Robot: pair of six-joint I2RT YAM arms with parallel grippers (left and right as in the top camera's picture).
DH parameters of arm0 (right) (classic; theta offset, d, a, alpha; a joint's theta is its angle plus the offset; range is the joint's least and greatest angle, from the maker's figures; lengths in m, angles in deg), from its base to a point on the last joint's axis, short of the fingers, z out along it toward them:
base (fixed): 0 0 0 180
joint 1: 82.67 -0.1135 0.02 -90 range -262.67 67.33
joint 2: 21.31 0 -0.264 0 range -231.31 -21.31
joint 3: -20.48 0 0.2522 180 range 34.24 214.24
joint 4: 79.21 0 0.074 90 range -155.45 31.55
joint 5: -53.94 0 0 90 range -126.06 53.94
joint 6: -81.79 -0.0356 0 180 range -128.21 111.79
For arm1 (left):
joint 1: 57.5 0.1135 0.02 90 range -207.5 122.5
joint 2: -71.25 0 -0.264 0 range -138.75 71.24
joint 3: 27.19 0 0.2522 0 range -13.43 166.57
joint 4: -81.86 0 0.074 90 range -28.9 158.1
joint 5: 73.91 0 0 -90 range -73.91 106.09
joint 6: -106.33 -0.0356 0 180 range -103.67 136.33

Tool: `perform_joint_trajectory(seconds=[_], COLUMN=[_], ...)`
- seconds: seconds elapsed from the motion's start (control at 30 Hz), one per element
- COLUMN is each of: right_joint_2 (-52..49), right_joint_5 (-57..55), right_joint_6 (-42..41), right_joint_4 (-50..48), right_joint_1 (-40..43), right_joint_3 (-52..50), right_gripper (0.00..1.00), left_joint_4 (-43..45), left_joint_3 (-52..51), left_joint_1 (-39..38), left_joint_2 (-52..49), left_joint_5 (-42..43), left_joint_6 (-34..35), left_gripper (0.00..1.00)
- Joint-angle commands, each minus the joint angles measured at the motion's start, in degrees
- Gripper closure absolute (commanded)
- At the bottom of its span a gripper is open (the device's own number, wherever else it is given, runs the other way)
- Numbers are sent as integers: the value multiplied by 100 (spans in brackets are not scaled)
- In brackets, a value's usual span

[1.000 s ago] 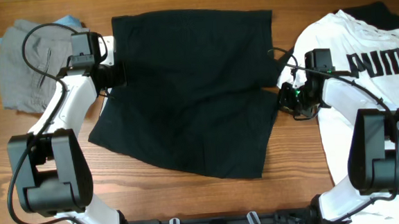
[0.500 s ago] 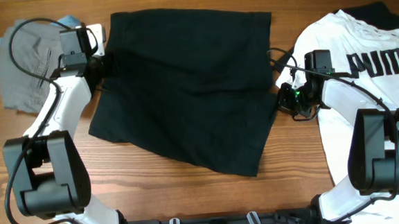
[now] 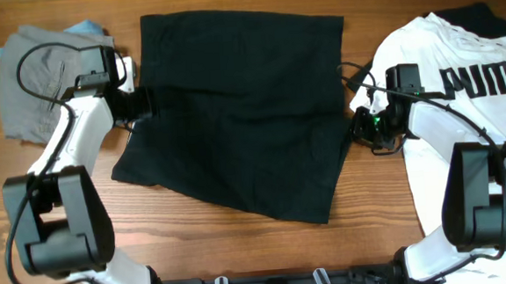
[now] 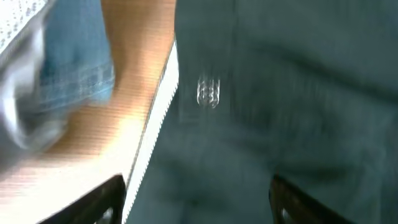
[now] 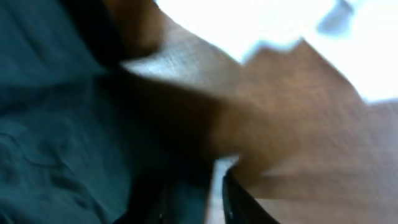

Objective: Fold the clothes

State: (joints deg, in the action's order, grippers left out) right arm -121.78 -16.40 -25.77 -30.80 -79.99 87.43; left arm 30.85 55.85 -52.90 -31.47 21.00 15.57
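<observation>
The left gripper (image 4: pixel 197 186) is seen with its fingers (image 4: pixel 102 202) spread wide apart, and nothing is pinched between them. Directly under the gap lies the black shorts (image 3: pixel 234 117), whose pale waistband edge (image 4: pixel 155 124) runs just inside the left finger. From overhead, this gripper is placed at the left edge of the shorts, towards the far side.

The right gripper (image 3: pixel 355 129) is set against the right edge of the same shorts, about halfway along that side. Its wrist view is heavily blurred. Dark fabric fills the left of that view and bare wood the right, but whether the jaws are spread or pressed together cannot be told.

The black shorts are laid flat in the middle of the wooden table (image 3: pixel 242 257), between the two arms, with the far edge straight and the near edge slanting down to the right.

To the left of the left gripper, grey shorts (image 3: pixel 25 85) are bunched at the far-left of the table, with a piece of blue fabric (image 3: pixel 88 29) just beyond them. To the right of the right gripper, a white PUMA T-shirt (image 3: pixel 405 40) is spread out, and a black garment (image 3: pixel 483 15) shows at its far edge.
</observation>
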Motion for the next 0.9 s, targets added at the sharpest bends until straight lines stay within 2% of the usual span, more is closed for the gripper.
perform_joint_trajectory(seconds=[0.0,0.07,0.23,0.4,0.5,0.63,0.67,0.87], right_joint_2=[529,625,616,608,605,608,608,608], right_joint_5=[-264,-37,1069,931,922,1128,1123,979], right_joint_6=[50,229,990,793,240,-85,-90,-837], right_joint_4=[358,614,839,-13,-1060,-1956,-2103,-3421], right_joint_1=[31,28,15,-26,-26,-26,-20,713], right_joint_3=[-144,-144,-297,-717,-1040,-1169,-1165,-568], right_gripper=[57,45,44,41,53,83,96,96], left_joint_4=[-691,-1029,-1182,-1141,-1141,-1143,-1152,-1246], left_joint_3=[46,-50,-398,-531,-531,-531,-531,-531], left_joint_1=[46,46,68,247,358,404,404,404], left_joint_2=[446,369,203,203,203,203,203,203], left_joint_5=[-323,-446,-730,-841,-844,-844,-841,-831], left_joint_6=[-9,-4,229,428,428,428,428,426], left_gripper=[32,40,41,40,35,30,29,24])
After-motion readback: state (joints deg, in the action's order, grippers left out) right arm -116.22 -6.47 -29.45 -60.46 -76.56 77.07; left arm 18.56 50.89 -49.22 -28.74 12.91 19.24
